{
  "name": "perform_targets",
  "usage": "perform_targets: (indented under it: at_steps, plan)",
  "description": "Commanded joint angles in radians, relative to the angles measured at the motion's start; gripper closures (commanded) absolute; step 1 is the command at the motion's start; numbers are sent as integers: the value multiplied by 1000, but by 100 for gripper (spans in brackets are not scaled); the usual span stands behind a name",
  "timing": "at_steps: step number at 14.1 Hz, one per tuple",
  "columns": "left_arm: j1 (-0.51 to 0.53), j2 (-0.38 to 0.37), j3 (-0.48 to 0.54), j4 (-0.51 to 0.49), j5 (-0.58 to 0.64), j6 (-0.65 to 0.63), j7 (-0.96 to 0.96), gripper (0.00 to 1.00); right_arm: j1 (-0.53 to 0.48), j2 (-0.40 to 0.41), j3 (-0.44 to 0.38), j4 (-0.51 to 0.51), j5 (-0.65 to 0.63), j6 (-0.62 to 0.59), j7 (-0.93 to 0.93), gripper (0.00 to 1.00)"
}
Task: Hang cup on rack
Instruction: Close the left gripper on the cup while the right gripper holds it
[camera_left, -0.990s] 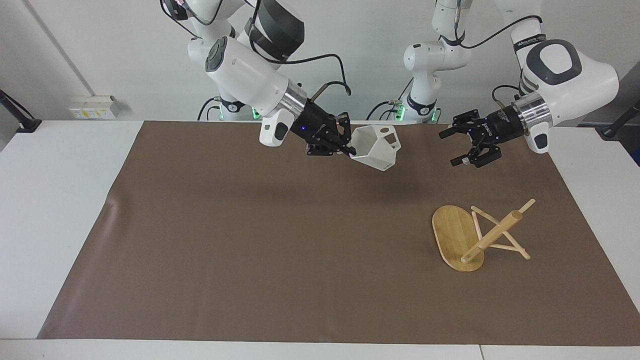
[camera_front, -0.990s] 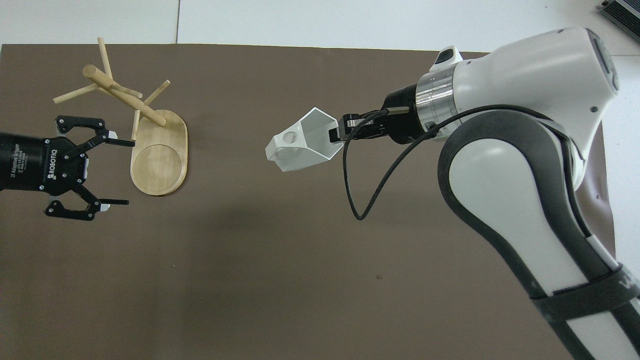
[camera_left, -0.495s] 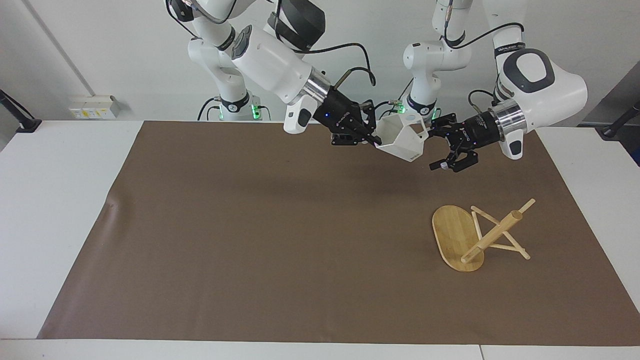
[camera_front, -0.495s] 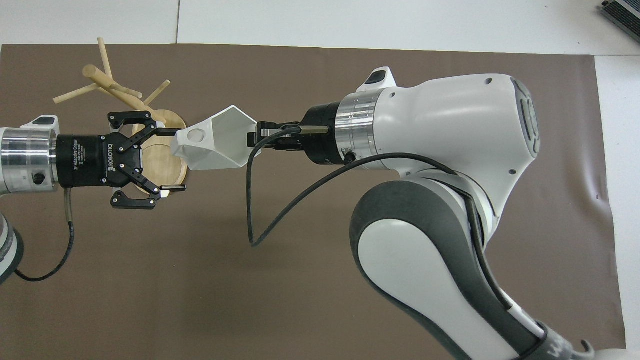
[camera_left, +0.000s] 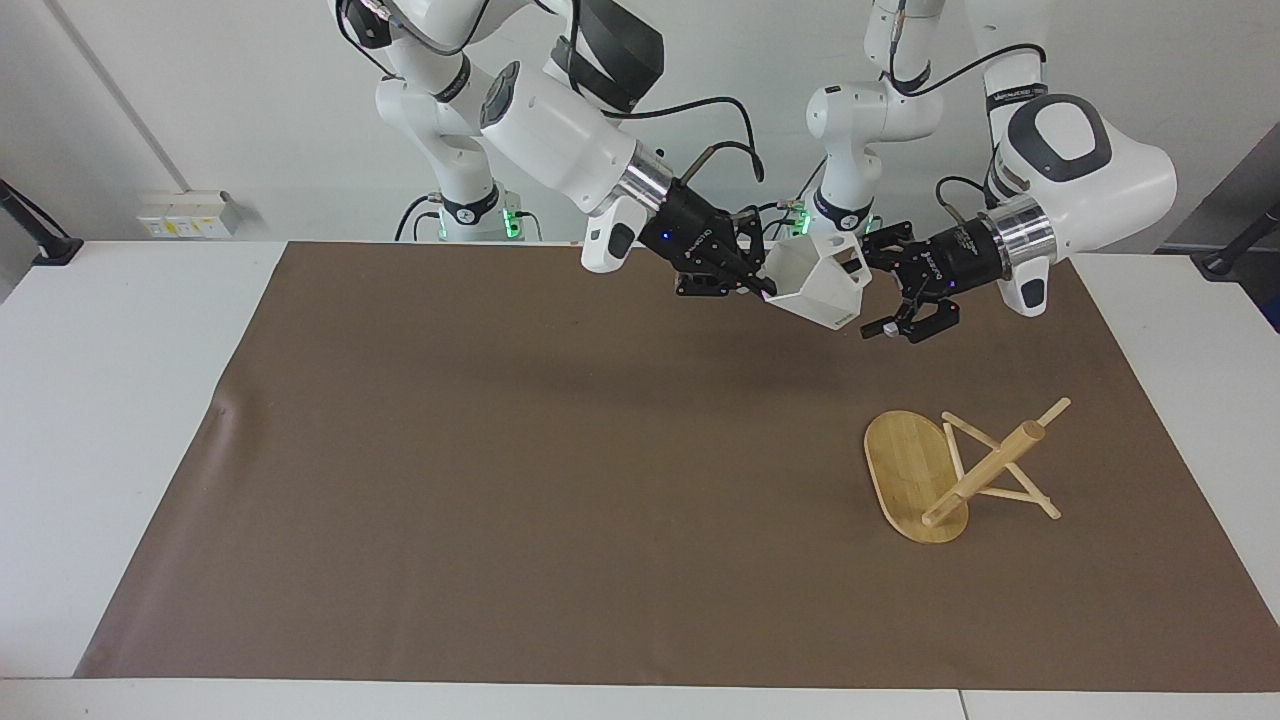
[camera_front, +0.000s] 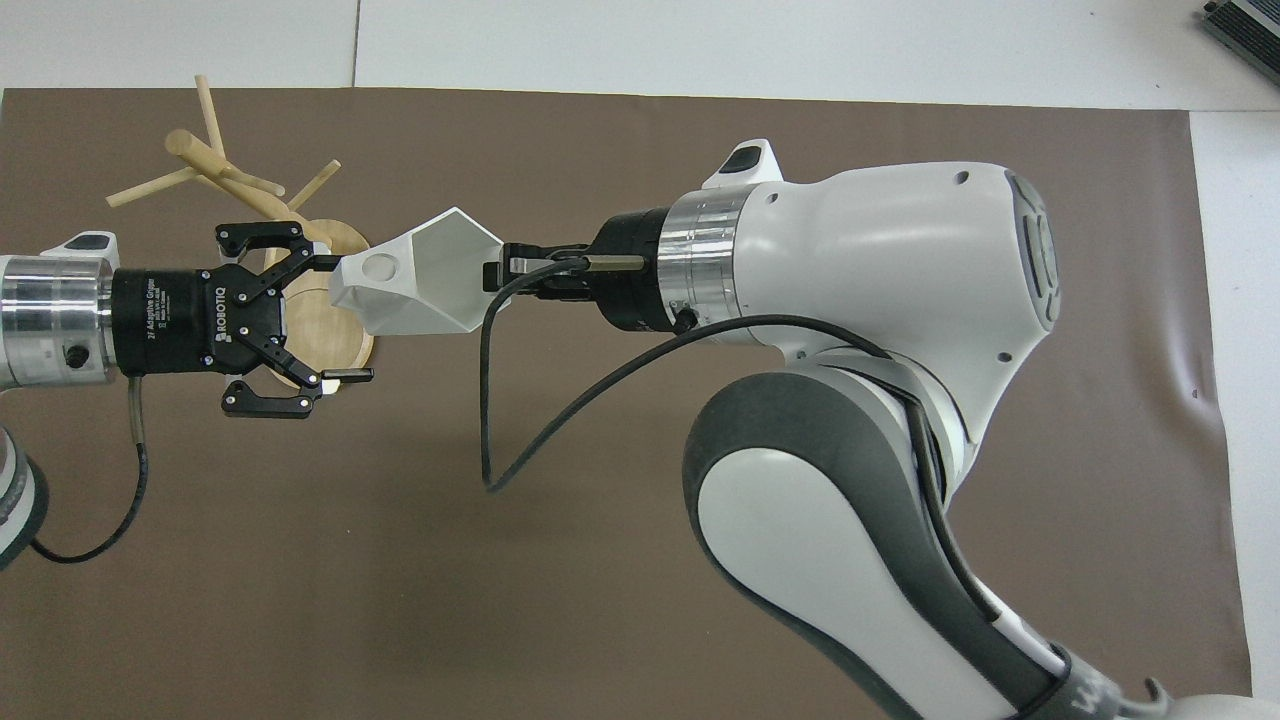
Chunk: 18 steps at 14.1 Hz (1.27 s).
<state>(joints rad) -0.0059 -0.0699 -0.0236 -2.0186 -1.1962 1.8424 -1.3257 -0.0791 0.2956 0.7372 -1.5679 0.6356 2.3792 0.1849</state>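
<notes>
The white faceted cup (camera_left: 815, 290) is held in the air by its rim, pinched by the right gripper (camera_left: 752, 285), with its blocky pierced handle turned toward the left gripper (camera_left: 875, 296) — whose fingers are spread wide just beside the handle. The cup's hollow is seen empty. The bamboo rack (camera_left: 950, 468) — oval base, round post, thin pegs — stands upright on the brown mat (camera_left: 500, 480), below the left gripper.
</notes>
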Motion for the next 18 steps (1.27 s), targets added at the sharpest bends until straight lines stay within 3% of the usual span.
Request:
perform_targets:
  at_steps: [1,6,12,13,15,16,18]
  plan:
    - [-9,-7,4,8,-22,41,-53,0,-7,-1,18,-6,26,29,19,100]
    - [-9,-7,-45,12,-42,121,-76,0,-4,8,31,-9,26,78,38,100]
    - [-9,-7,-45,14,-57,127,-79,3,-4,8,34,-9,24,81,39,100]
    - [-9,-7,-45,14,-57,127,-84,17,-4,8,36,-9,26,81,39,100]
    - [-9,-7,-45,20,-48,127,-82,91,-4,8,36,-11,26,81,39,100]
    - [-9,-10,-47,20,-45,126,-67,100,-4,8,36,-11,24,81,39,100]
    - [-8,-16,-49,20,-45,118,-40,100,-4,8,36,-11,26,81,39,100]
